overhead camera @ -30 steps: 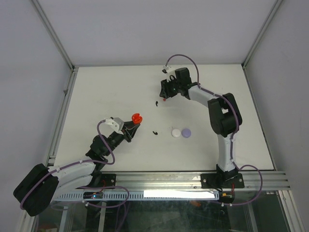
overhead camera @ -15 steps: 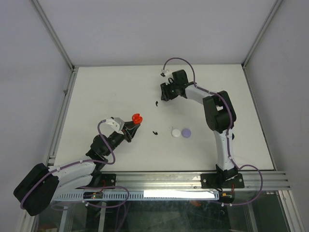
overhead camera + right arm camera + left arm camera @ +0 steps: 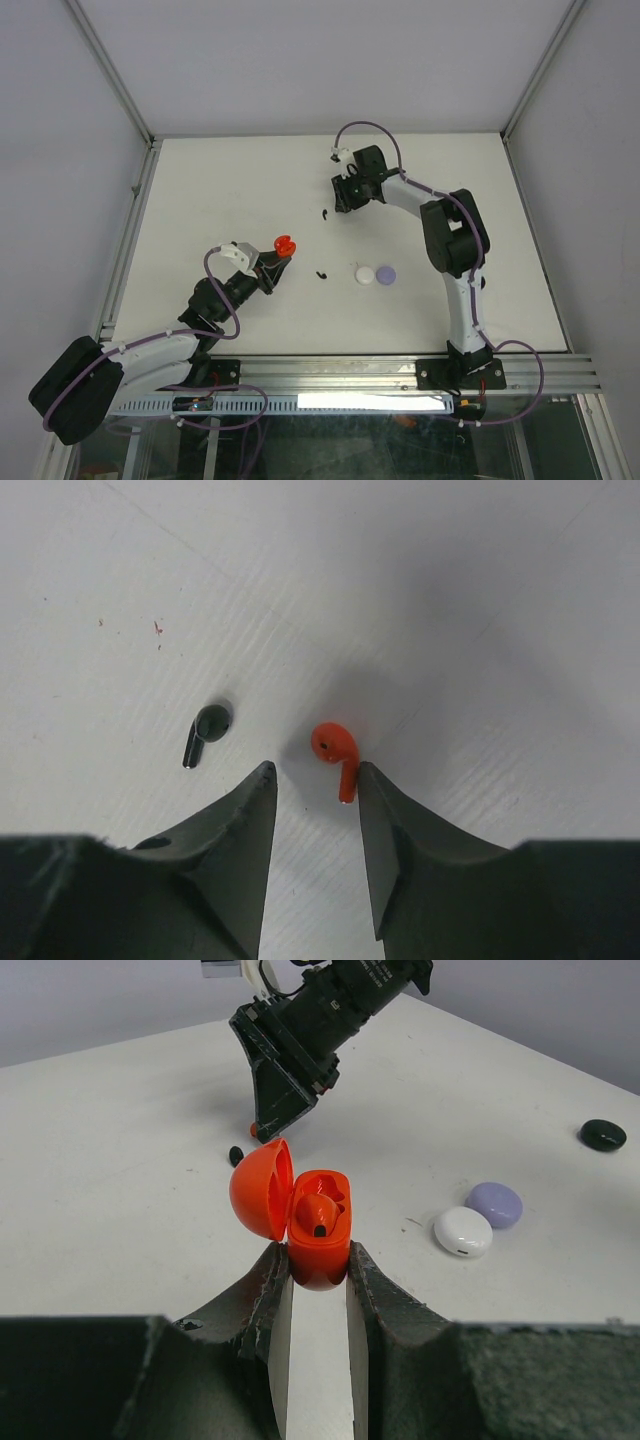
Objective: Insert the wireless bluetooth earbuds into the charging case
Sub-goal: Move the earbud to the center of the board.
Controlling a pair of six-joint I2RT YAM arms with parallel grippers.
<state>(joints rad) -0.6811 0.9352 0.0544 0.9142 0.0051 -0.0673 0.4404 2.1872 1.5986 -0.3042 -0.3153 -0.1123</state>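
Observation:
My left gripper [image 3: 318,1255] is shut on the base of a red charging case [image 3: 320,1230], held above the table with its lid open; one red earbud sits inside. The case also shows in the top view [image 3: 283,245]. My right gripper [image 3: 315,772] is open at the table's far middle, pointing down. A loose red earbud [image 3: 337,752] lies just in front of its fingertips, the stem touching the right finger. A black earbud [image 3: 205,730] lies to the left, outside the jaws; it also shows in the top view [image 3: 328,213].
A white round case [image 3: 364,274] and a lilac round case [image 3: 385,273] lie side by side, closed, at the table's middle. A small black piece [image 3: 321,274] lies left of them. Metal frame rails border the white table [image 3: 200,190].
My right gripper has shifted slightly left and settled low over the red earbud. My left arm has held still with the red case.

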